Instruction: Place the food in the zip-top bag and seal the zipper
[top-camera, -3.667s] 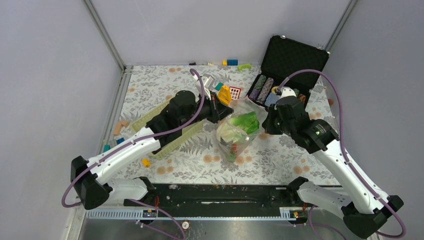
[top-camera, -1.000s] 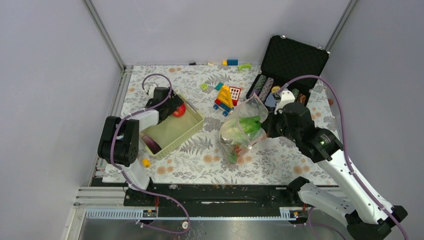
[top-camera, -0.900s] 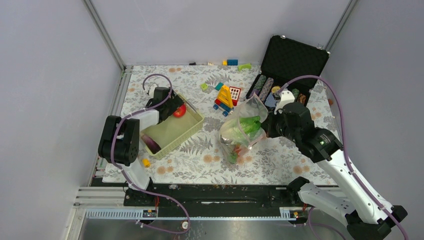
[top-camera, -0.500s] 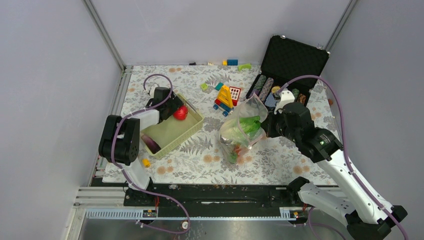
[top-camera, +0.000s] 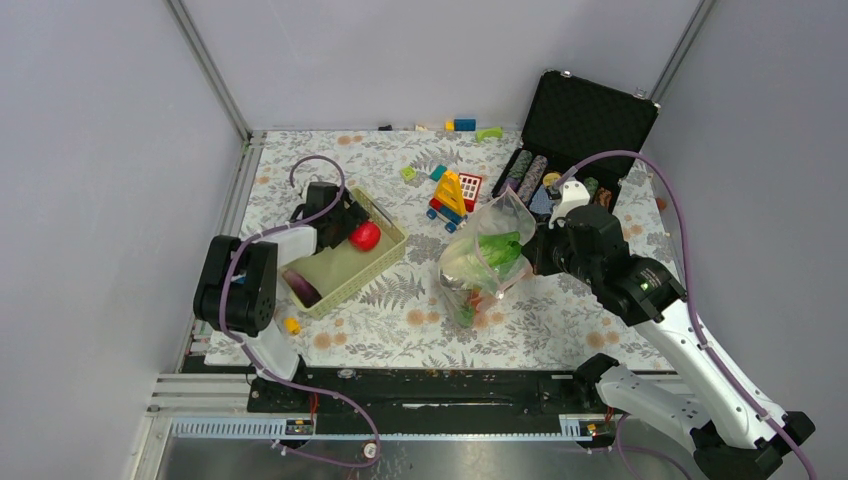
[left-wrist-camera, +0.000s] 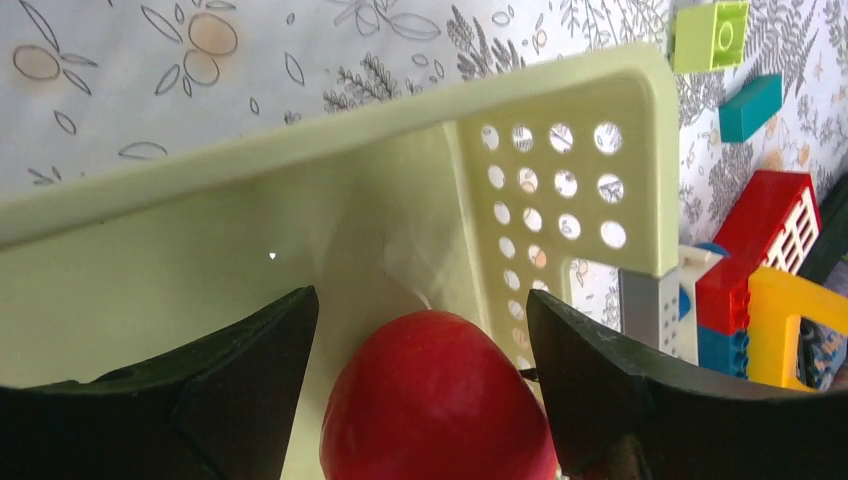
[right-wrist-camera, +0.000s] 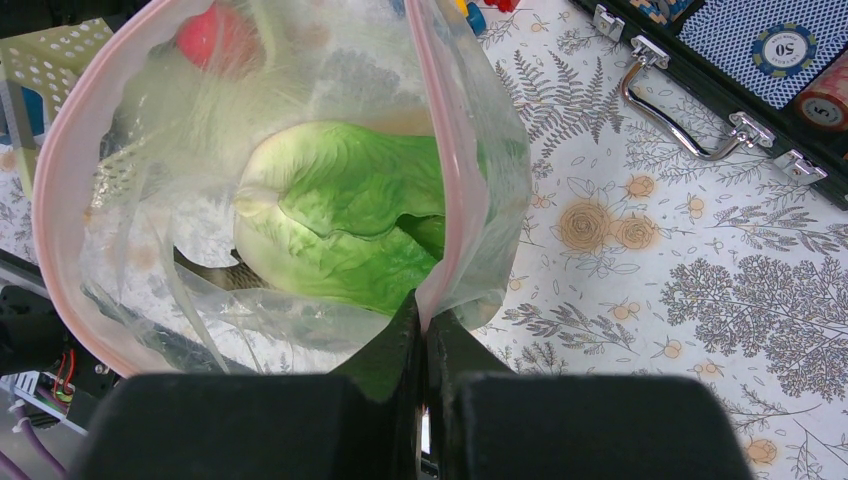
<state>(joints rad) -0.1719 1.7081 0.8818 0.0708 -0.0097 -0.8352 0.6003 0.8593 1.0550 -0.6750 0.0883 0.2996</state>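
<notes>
The basket (top-camera: 385, 250) sits on the flowered cloth (top-camera: 560, 320), and I place everything else from it. Its perforated end wall (left-wrist-camera: 560, 180) rises just past my left fingers, with the block house (top-camera: 452, 195) on the cloth right behind that wall. A purple piece (top-camera: 303, 288) lies in the basket's near end. A small yellow bit (top-camera: 291, 325) lies on the cloth just outside its near corner. Well to the right of the basket an open black case (top-camera: 580, 125) holds chips (top-camera: 527, 178), and loose blocks (top-camera: 465, 124) line the far wall. Nothing lies between the basket and the bag (top-camera: 480, 265), only bare cloth.

The red fruit (left-wrist-camera: 435, 400) is at the basket's far end, right between the fingers of my left gripper (left-wrist-camera: 420, 310). The fingers stand wide apart, one on each flank of the fruit and close against it. The right one hides the fruit's edge. I read that as an open gripper around the fruit.

The bag stands to the right of the basket, mouth gaping, with lettuce (right-wrist-camera: 340, 215) and other pieces inside. Its zipper (right-wrist-camera: 440, 150) runs unsealed around the mouth. My right gripper (right-wrist-camera: 422, 315) is on the side of the bag away from the basket. Its fingers are pressed together on the bag's rim at the pink strip, holding the mouth up.
</notes>
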